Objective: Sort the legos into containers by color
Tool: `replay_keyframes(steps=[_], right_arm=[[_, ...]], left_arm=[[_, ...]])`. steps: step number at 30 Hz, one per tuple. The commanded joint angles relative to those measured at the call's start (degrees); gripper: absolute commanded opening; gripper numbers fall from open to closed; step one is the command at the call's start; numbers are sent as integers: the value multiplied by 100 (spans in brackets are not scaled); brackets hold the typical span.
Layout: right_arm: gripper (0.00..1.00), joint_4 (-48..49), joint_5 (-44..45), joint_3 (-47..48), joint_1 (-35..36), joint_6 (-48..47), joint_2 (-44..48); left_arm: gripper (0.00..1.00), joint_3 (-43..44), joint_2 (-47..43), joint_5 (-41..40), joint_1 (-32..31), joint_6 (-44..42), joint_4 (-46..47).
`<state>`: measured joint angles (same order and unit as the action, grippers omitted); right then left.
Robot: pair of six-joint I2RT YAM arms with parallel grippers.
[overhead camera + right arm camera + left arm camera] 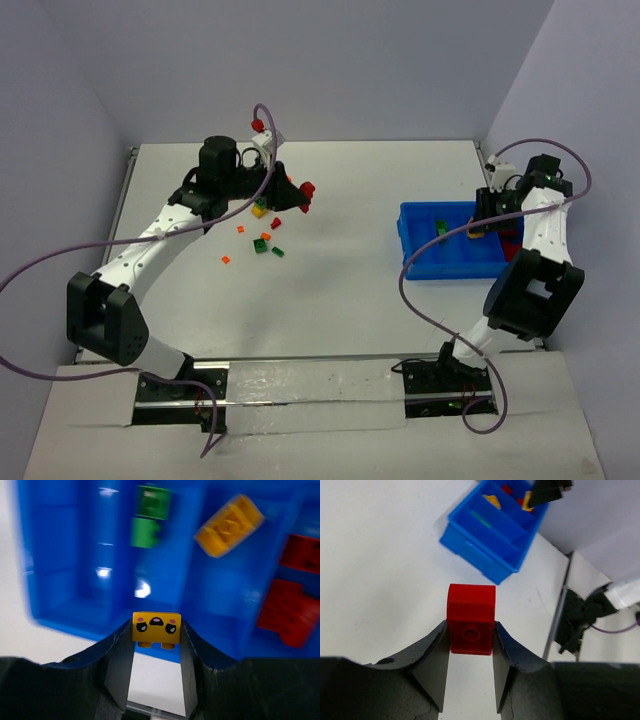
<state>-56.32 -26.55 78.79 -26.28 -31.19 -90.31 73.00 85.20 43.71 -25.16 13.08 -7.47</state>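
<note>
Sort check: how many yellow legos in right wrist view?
2. Held yellow lego in the right gripper; loose yellow lego in blue bin, between green legos and red legos. Others may be hidden.

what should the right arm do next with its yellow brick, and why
Probably nudge it forward and rightward in its wrist view before releasing. The right jaws hold the yellow face brick over the near wall of the blue bin, in line with the green bricks; the loose yellow brick lies in the next compartment right, red bricks beyond.

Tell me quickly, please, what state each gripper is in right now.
Left gripper: shut on a red lego.
Right gripper: shut on a yellow lego.
</note>
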Motion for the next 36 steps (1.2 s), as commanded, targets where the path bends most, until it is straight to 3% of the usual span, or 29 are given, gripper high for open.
replay_keyframes(steps=[1,6,13,19,22,25,32,35,36], right_arm=[[1,405,1533,464,-79,-22,-398],[3,622,2009,540,-79,12,-808],[12,577,1893,676,-58,58,-1174],[30,438,1710,716,32,42,-1282],[55,409,1695,719,55,34,-1310],[74,289,1643,753,71,42,-1312],[79,-116,1071,1139,293,279,-945],[100,-381,-362,1358,608,465,-443],[100,-412,-660,1398,870,612,-295]], left_arm=[[0,474,177,-797,3,-268,-340],[0,434,221,-825,-15,-297,-325],[0,401,294,-696,-8,-295,-288],[0,438,374,-653,-15,-262,-281],[0,434,368,-647,-6,-265,-284],[0,425,357,-653,-6,-289,-299],[0,327,245,-86,-11,-105,-104],[0,181,181,592,-19,229,187],[0,150,172,753,-48,285,320]])
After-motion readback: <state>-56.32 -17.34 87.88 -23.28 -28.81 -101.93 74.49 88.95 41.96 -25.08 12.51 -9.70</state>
